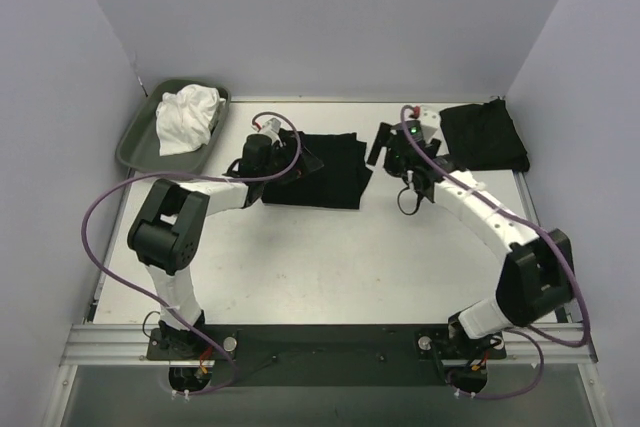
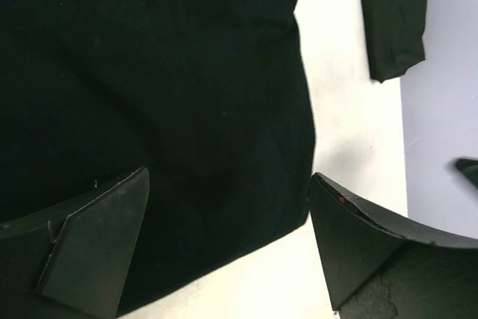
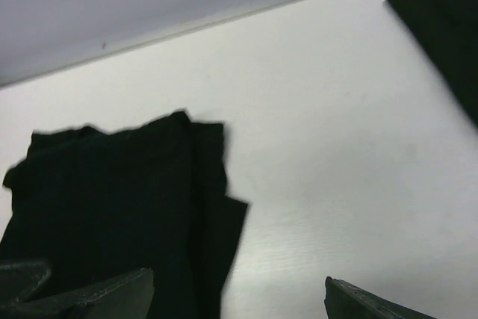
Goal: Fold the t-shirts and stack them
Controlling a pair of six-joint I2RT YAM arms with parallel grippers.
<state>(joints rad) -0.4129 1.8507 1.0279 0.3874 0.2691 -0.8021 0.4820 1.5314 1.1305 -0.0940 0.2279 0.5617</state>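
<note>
A folded black t-shirt lies flat in the middle of the table. It fills the left wrist view and shows at the lower left of the right wrist view. A second folded black t-shirt lies at the back right; it also shows in the left wrist view and the right wrist view. My left gripper is open and empty over the middle shirt's left part. My right gripper is open and empty just right of that shirt.
A grey-green tray stands at the back left with a crumpled white cloth in it. Grey walls close in the table at the back and both sides. Purple cables loop from both arms.
</note>
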